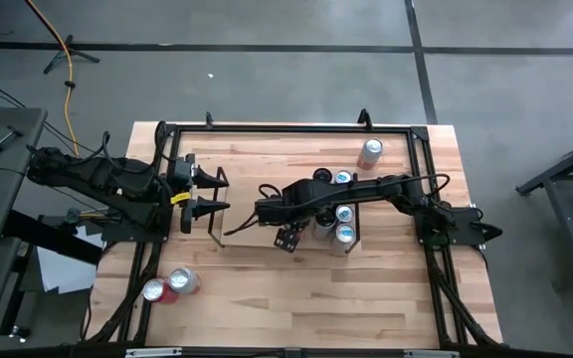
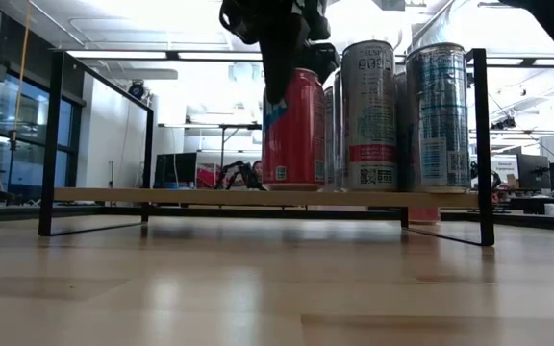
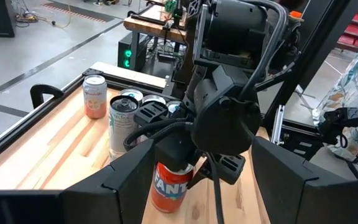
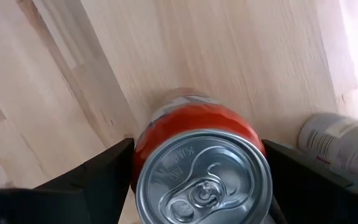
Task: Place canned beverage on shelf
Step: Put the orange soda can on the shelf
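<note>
1. Red can [image 2: 293,130] stands upright on the shelf [image 2: 162,196], just beside several other cans [image 2: 368,115] on that board.
2. Right gripper [image 4: 197,168] sits over the red can's top; fingers [image 4: 98,171] flank both sides, spread slightly, not visibly pressing — looks released.
3. Left gripper [image 1: 207,196] hovers at 9 o'clock of the table, fingertips over the shelf's left end, fingers parted, holding nothing.
4. Pink can [image 1: 369,152] stands on the tabletop [image 1: 267,288] at 1 o'clock.
5. Two cans [image 1: 170,284] at 7 o'clock.

Shelf [image 2: 162,196] on wood table [image 1: 267,288], cans [image 2: 392,115] upright at one end
</note>
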Tool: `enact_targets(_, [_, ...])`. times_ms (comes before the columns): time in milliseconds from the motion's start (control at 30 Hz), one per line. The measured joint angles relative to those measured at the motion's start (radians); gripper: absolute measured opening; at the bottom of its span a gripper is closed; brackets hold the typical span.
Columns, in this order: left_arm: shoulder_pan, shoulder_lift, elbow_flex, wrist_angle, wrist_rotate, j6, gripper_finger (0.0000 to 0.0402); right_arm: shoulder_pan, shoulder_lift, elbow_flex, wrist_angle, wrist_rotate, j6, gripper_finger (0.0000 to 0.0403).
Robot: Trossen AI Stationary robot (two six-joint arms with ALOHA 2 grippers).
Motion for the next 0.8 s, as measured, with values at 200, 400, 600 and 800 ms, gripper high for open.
enact_targets(200, [0.000,0.000,0.000,0.000,0.000,0.000,0.0225,-0.003,0.000,0.000,0.000,0.000,-0.150,0.0325])
enact_targets(400, [0.000,0.000,0.000,-0.001,0.000,0.000,0.0225,-0.013,0.000,0.000,0.005,-0.005,-0.296,0.0326])
enact_targets(600, [0.000,0.000,0.000,-0.001,0.000,0.000,0.0225,-0.013,0.000,0.000,0.010,-0.005,-0.414,0.0326])
enact_targets(800, [0.000,0.000,0.000,-0.001,0.000,0.000,0.0225,-0.013,0.000,0.000,0.028,-0.001,-0.476,0.0326])
